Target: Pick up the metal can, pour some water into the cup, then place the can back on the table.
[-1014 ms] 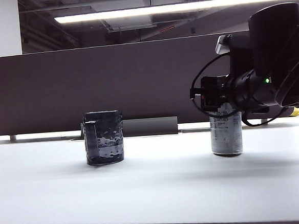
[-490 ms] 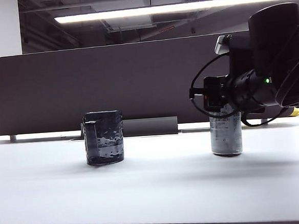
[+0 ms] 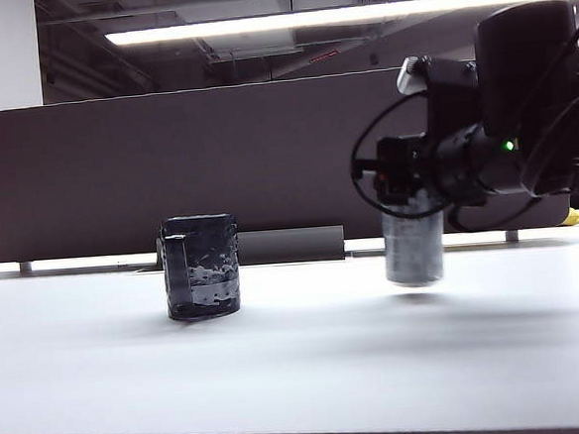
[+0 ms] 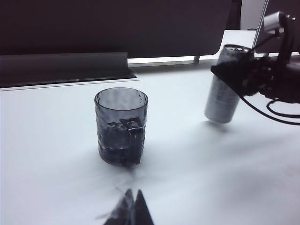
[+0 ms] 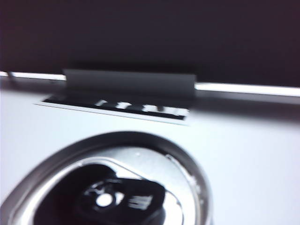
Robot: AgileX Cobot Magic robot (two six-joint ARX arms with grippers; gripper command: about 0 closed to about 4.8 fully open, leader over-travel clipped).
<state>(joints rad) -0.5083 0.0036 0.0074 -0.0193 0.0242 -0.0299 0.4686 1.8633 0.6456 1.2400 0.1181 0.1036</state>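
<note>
Pickup done: right tool (image 3: 406, 184) clamped on the metal can (image 3: 414, 250), lifted just clear of the counter (image 3: 299, 355), well right of the cup (image 3: 202, 267). Left tool (image 4: 131, 206) pinched to a narrow point near the cup, empty. Remaining: carry over, pour, set down.

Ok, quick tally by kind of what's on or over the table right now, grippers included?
Metal can: 1, lifted off the table, held by the right gripper
Cup: 1, upright on the table
Grippers: 2, right gripper at the can, left gripper low near the cup, jaws together
Divider panel: 1, behind
Total: 5
</note>
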